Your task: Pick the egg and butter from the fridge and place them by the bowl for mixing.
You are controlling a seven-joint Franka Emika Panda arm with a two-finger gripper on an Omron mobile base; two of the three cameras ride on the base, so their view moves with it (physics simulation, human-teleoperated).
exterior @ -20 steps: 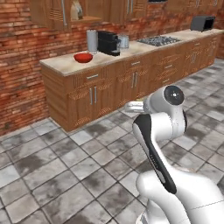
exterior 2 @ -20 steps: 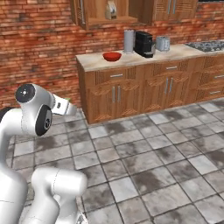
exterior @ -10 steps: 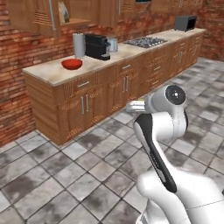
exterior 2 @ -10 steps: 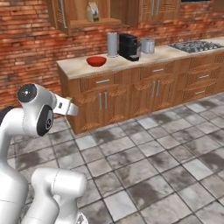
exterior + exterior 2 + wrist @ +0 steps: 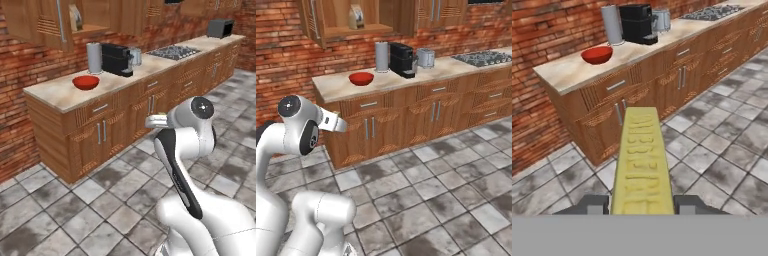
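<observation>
bowl [image 5: 85, 82]: 1 | butter [image 5: 642, 165]: 1 (hand-held) | coffee machine [image 5: 116, 59]: 1 | paper towel roll: 1 | toaster: 1

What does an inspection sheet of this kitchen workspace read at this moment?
Surface: beige counter on wooden cabinets.
Job's things: red bowl near the counter's end; butter clamped in the gripper; egg nothing seen.
Clutter: grey paper towel roll, black coffee machine, metal toaster, stovetop.
Grippers: gripper shut on the butter, off the counter, over the floor.
Cables: nothing seen.
Surroundings: brick wall, tiled floor.
</observation>
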